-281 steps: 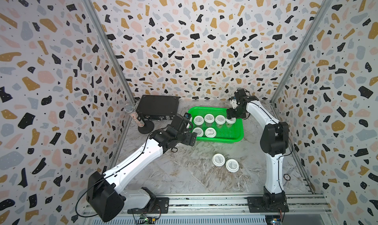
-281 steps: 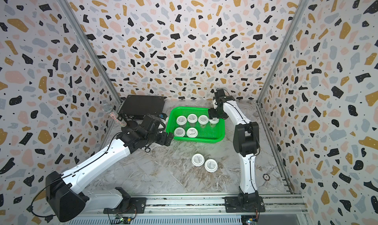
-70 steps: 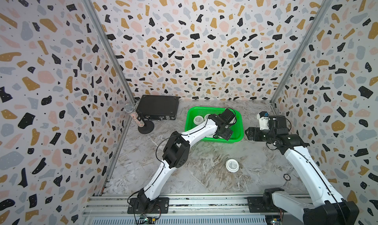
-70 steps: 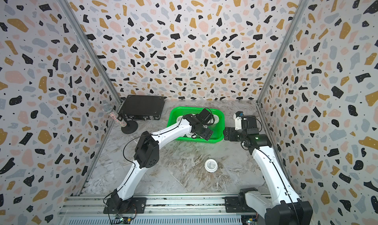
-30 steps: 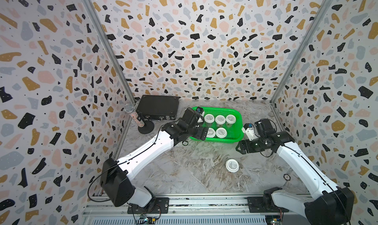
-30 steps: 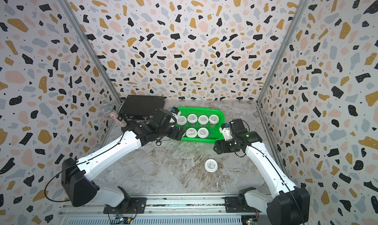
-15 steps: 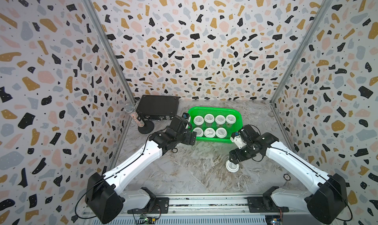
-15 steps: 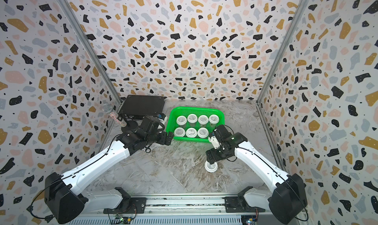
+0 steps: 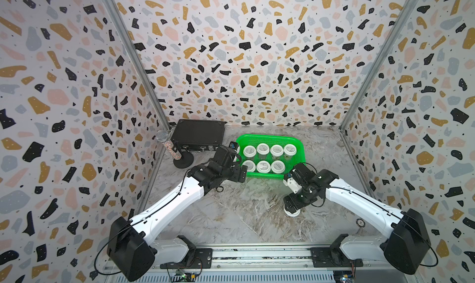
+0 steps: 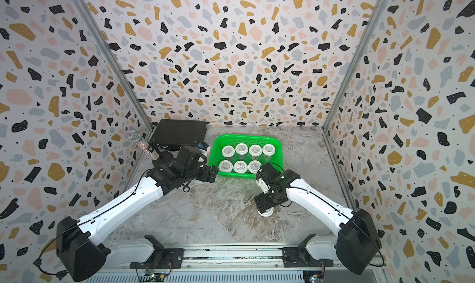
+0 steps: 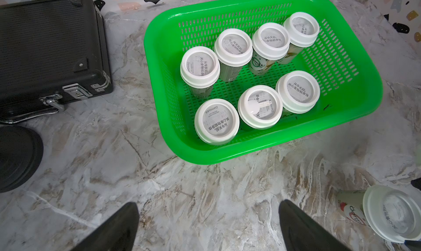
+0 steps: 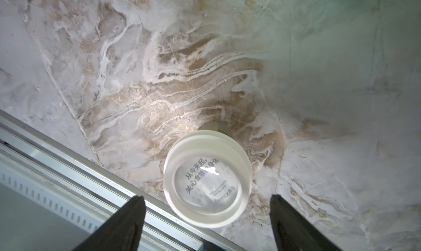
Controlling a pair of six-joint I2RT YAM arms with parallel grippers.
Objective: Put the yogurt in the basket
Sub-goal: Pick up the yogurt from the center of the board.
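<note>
Seven yogurt cups [image 11: 259, 106] fill the basket [image 11: 273, 145]; one cup [image 12: 207, 179] stands outside.

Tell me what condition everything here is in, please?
Basket: nearly full, one spot free.
Seven yogurt cups: upright inside it, lids on.
Last yogurt cup: upright outside it, lid on, ungripped.
Right gripper: open, over that cup.
Left gripper: open, empty.
Black case: shut.
Microphone: upright in its stand.
</note>
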